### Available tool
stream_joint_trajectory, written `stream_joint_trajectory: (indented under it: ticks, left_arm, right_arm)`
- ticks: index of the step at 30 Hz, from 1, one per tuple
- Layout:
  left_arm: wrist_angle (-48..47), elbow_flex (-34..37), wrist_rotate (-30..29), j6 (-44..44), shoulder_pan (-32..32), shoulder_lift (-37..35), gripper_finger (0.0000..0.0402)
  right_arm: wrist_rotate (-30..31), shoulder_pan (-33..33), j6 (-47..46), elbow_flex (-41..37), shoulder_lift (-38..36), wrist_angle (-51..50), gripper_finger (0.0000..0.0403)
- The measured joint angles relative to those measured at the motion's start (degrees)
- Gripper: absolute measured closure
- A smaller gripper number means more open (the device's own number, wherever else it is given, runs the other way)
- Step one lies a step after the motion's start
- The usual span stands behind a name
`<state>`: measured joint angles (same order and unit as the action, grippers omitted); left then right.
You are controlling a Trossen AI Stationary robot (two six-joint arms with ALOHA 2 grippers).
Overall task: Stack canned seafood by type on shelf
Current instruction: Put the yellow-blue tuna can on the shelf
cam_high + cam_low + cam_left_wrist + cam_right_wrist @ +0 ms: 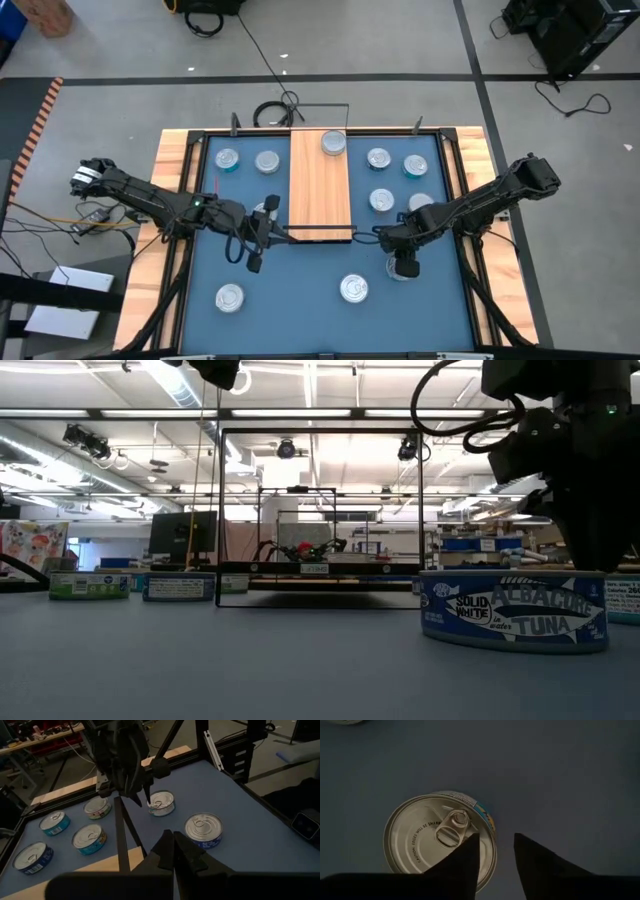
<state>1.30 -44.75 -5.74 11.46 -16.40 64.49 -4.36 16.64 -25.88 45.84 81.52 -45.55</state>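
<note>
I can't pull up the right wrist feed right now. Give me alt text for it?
The right gripper hangs just above a silver-topped tuna can on the blue table, one dark finger over the lid by the pull tab, the other past the can's rim. The jaws stand apart, not gripping the can. Another can's edge shows at a corner.
</note>
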Motion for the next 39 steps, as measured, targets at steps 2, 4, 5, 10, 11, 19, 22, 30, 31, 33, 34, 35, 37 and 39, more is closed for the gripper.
stream_joint_trajectory:
  ticks: [2, 4, 5, 10, 11, 19, 22, 30, 31, 33, 34, 35, 37, 39]
  left_arm:
    - [0.0, 0.0, 0.0, 0.0, -0.2, 0.0, 0.0399]
    - [0.0, 0.0, 0.0, 0.1, -0.5, 0.0, 0.0399]
    - [0.0, 0.0, 0.0, 0.1, -0.7, 0.0, 0.0398]
    - [0.0, 0.0, 0.0, 0.1, -1.4, 0.0, 0.0399]
    - [0.0, 0.0, 0.0, 0.1, -1.5, 0.0, 0.0398]
    - [0.0, 0.0, 0.0, 0.1, -1.7, 0.0, 0.0398]
    - [0.0, 0.0, 0.0, 0.1, -1.7, 0.0, 0.0399]
    - [0.0, 0.0, 0.0, 0.1, -1.7, 0.0, 0.0398]
    - [0.0, 0.0, 0.0, 0.1, -1.7, 0.0, 0.0398]
    - [0.0, 0.0, -0.1, 0.1, -1.7, 0.0, 0.0399]
    - [0.0, 0.0, -0.2, 0.1, -1.7, 0.0, 0.0399]
    - [0.0, 0.0, -0.3, 0.1, -1.7, 0.0, 0.0399]
    - [0.0, 0.0, -0.3, 0.1, -1.7, 0.0, 0.0399]
    - [0.0, 0.0, -0.4, 0.1, -1.7, 0.0, 0.0398]
  right_arm:
    - [0.0, 0.0, 0.1, 0.0, 0.0, 0.2, 0.0296]
    - [-0.2, 0.0, 0.2, -0.5, 0.0, 1.3, 0.0316]
    - [-0.4, 0.0, 0.2, -1.1, 0.0, 1.9, 0.0325]
    - [-2.1, 0.0, 0.1, -3.5, -0.3, 5.1, 0.0354]
    - [-1.8, 0.0, 0.1, -3.6, -0.3, 5.1, 0.0355]
    - [-2.1, 0.0, 1.1, -3.7, -0.3, 5.2, 0.0392]
    - [-1.6, 0.0, 0.3, -3.7, -0.2, 5.5, 0.0396]
    - [3.0, 0.1, -4.7, -4.1, -4.7, 4.1, 0.0401]
    - [3.8, 0.3, -5.6, -4.1, -5.9, 4.0, 0.0401]
    - [5.8, 0.8, -7.4, -4.0, -8.0, 3.0, 0.0401]
    - [6.9, 1.0, -8.4, -4.0, -9.2, 2.5, 0.0402]
    - [7.9, 1.2, -9.3, -4.0, -10.4, 2.3, 0.0402]
    - [10.2, 1.7, -11.5, -4.0, -12.9, 1.8, 0.0402]
    - [12.7, 2.0, -13.7, -4.0, -15.0, 1.3, 0.0402]
